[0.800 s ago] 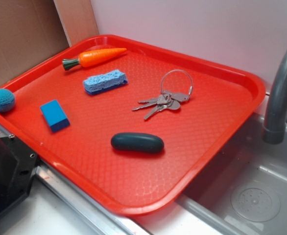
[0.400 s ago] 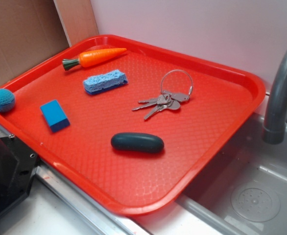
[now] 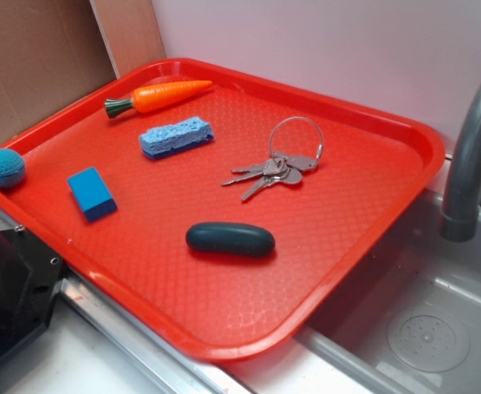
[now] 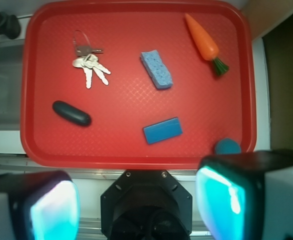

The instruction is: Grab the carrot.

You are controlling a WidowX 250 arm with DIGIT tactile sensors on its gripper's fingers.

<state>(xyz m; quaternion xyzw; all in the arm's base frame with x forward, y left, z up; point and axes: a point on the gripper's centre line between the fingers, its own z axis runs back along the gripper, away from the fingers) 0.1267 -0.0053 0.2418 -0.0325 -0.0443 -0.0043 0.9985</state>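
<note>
Lying along the far left rim of a red plastic tray with a fine pebbled surface, the carrot is smooth, orange and tapered, its green tuft pointing left. Just below it sits a porous light-blue sponge; further toward the near left, a solid blue block and a crocheted teal ball against the rim. Metal keys on a wire ring lie mid-tray, a dark rounded oval piece nearer the front. A grey faucet curves over a steel sink at right.

Wrist view, looking straight down: carrot at upper right, untouched, tip toward the tray's top edge, sponge to its left, well apart. Claw spread wide, its two pads blurred at the bottom edge, over the worktop below the tray, holding nothing.
</note>
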